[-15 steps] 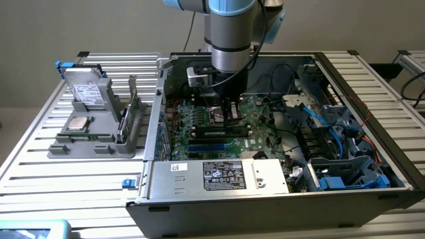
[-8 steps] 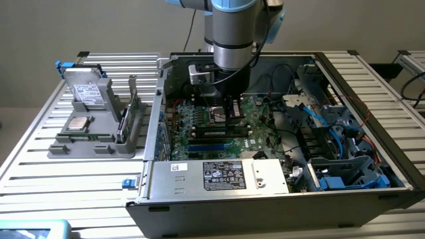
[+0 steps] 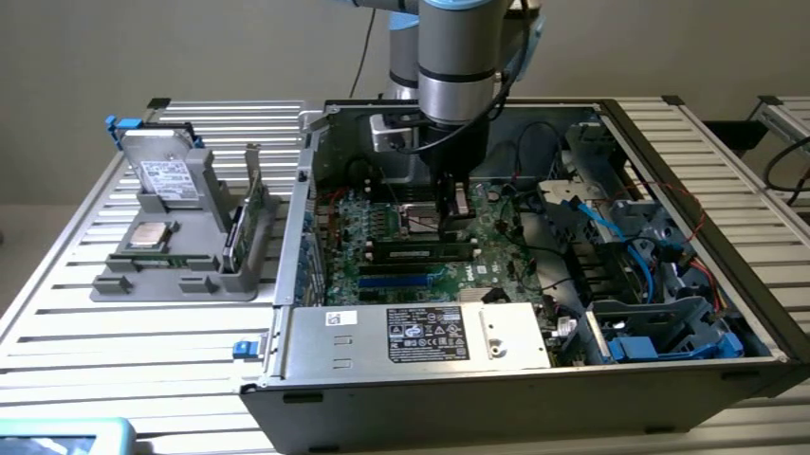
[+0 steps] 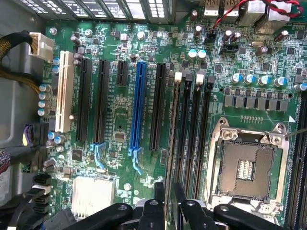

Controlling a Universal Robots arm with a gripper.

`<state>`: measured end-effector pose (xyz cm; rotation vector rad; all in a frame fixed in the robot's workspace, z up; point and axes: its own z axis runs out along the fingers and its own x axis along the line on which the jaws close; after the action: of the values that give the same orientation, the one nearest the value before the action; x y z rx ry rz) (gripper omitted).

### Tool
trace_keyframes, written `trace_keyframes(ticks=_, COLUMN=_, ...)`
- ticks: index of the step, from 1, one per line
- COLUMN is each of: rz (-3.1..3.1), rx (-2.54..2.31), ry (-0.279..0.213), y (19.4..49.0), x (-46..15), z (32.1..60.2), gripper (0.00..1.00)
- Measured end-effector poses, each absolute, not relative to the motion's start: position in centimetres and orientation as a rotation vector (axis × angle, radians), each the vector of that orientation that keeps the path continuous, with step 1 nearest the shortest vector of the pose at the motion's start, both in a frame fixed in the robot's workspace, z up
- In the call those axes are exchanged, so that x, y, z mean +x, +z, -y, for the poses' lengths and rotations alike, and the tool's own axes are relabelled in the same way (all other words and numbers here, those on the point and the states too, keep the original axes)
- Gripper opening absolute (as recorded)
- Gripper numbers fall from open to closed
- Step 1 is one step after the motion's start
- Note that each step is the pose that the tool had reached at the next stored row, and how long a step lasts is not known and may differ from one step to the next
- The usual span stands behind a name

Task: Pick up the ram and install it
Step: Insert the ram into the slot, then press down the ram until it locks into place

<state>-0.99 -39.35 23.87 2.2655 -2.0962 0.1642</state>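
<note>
The pincer (image 4: 168, 203) is part open around the ram (image 4: 171, 143), which stands edge-down in a black slot (image 4: 186, 139) beside the socket (image 4: 244, 165). Risk: any tilt or sideways offset makes the ram miss its slot and jam or scrape the board (image 4: 120, 120).

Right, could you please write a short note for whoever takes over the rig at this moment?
Hand: part open around the ram, not gripping it, low inside the open computer case.
Ram: standing in a black memory slot, beside the empty CPU socket.
Done: ram picked up and at the motherboard.
Left: seating it; nothing shows it latched into a slot yet.
</note>
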Motion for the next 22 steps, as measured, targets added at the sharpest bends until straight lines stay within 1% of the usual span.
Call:
trace_keyframes(ticks=3, rz=2.091, rx=2.261, ry=0.153, y=24.05, x=-0.65, z=39.34, gripper=0.22)
trace_keyframes(ticks=22, rz=2.136, rx=2.212, ry=0.15, y=24.05, x=-0.35, z=39.28, gripper=0.22)
